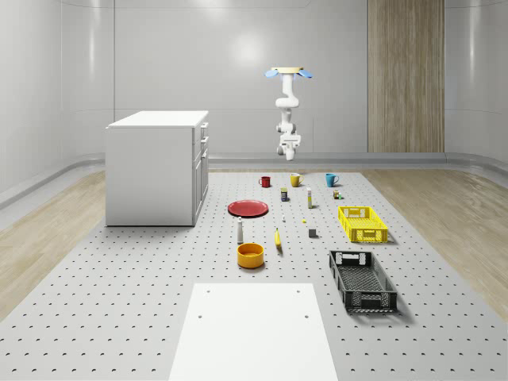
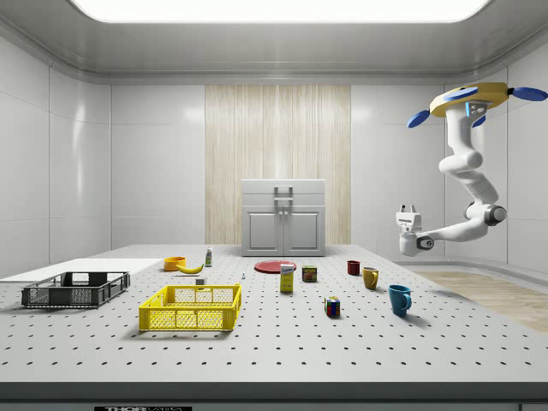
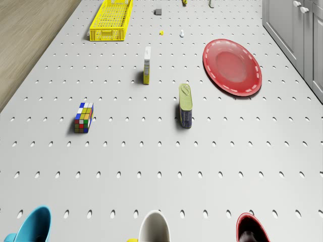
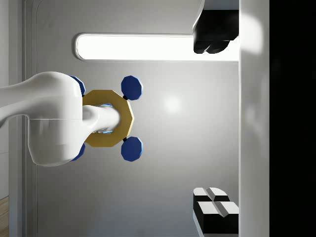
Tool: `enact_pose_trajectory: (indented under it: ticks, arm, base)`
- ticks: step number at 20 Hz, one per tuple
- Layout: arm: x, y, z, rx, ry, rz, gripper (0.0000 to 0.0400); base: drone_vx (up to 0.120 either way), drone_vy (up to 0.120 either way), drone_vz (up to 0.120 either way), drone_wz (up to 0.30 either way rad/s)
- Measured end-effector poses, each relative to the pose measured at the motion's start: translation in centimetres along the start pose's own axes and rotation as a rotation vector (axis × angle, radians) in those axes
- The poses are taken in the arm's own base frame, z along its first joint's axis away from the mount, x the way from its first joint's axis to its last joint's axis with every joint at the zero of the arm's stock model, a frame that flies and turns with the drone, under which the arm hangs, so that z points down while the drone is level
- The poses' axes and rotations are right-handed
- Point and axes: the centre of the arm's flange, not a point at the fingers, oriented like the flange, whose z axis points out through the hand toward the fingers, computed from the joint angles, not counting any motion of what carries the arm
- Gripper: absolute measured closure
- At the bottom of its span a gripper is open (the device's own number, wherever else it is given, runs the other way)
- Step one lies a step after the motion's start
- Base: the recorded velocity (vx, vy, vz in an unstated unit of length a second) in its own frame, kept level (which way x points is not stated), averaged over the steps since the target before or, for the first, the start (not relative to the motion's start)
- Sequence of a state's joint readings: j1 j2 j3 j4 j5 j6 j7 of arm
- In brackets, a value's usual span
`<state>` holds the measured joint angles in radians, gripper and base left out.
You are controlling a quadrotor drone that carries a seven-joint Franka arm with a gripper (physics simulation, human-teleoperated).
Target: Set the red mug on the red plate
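Note:
The red mug [image 1: 265, 182] stands upright on the perforated table in the far row, apart from the flat red plate [image 1: 248, 208] lying nearer the whole-scene view's front. From the side, the mug [image 2: 354, 267] sits right of the plate [image 2: 275, 266]. The drone view has the plate [image 3: 232, 66] and the mug's rim [image 3: 251, 229]. The drone [image 1: 287, 73] hovers high over the table's far end, behind the mugs. My gripper [image 2: 408, 210] hangs well above the mugs and points up toward the ceiling. Its fingers [image 4: 213, 207] stand wide apart, open with nothing between them.
A yellow mug [image 1: 295, 180] and a blue mug [image 1: 331, 179] stand beside the red one. A can [image 3: 185, 105], a small box [image 3: 147, 65] and a Rubik's cube [image 3: 83, 117] lie near the plate. A white cabinet [image 1: 157, 167], yellow crate [image 1: 362, 224], black crate [image 1: 362, 279] and orange bowl [image 1: 250, 255] are also there.

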<state>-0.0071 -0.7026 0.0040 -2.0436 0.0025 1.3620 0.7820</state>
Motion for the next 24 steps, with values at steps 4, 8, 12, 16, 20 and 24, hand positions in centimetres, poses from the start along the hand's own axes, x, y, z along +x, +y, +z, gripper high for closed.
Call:
enact_pose_trajectory:
  ticks: [4,8,12,16,20,24]
  arm:
    - [-0.02,0.01,-0.08,0.002,0.002,0.0,0.0]
    - [-0.04,0.03,-0.11,0.004,0.005,0.0,0.0]
    - [-0.06,0.04,-0.12,0.005,0.007,0.0,0.0]
    - [-0.1,0.05,-0.12,0.007,0.011,0.0,0.0]
    - [-0.14,0.05,-0.13,0.007,0.015,0.0,0.0]
    - [-0.2,0.03,-0.13,0.004,0.021,0.0,0.0]
  base:
    - [0.12,-0.12,0.0,0.0]
    - [0.12,-0.12,0.0,0.0]
    - [0.12,-0.12,0.0,0.0]
    - [0.12,-0.12,0.0,0.0]
    - [0.12,-0.12,0.0,0.0]
    - [0.12,-0.12,0.0,0.0]
